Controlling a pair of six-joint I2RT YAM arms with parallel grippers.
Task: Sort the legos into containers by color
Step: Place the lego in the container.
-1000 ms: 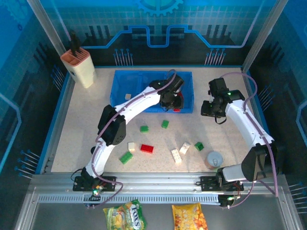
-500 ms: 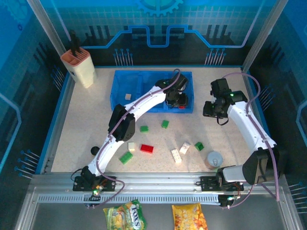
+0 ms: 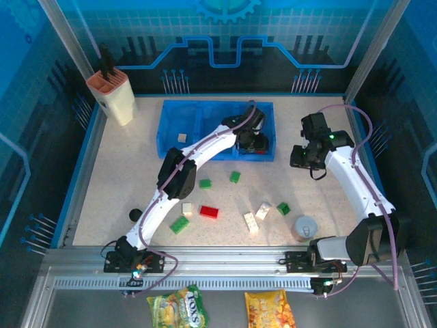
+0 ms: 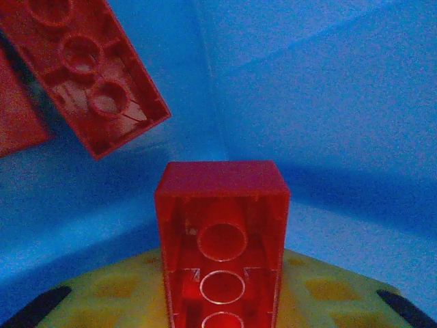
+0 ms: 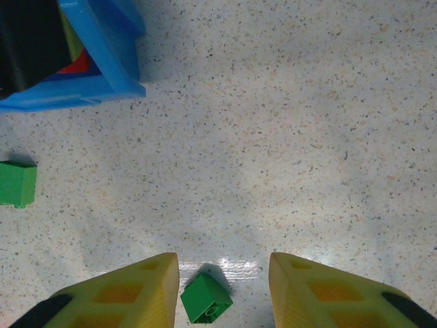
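My left gripper (image 3: 254, 143) reaches into the right compartment of the blue tray (image 3: 205, 104) and is shut on a red lego (image 4: 220, 232), held between its yellow fingers. Another red lego (image 4: 89, 75) lies on the blue floor just beyond it. A cream lego (image 3: 181, 137) sits in the left compartment. My right gripper (image 3: 311, 160) hovers open over the table right of the tray, with a green lego (image 5: 206, 298) on the table below, near its left finger. Loose legos lie on the table: four green (image 3: 235, 177), one red (image 3: 209, 212), three cream (image 3: 251, 222).
An orange-and-cream knife block (image 3: 113, 96) stands at the back left. A grey cup (image 3: 305, 227) sits near the front right. A small dark cap (image 3: 135, 214) lies by the left arm. The tray's corner (image 5: 102, 61) shows in the right wrist view.
The left gripper has shifted slightly right and deeper into the tray's right compartment with the red lego. The right arm has barely moved.
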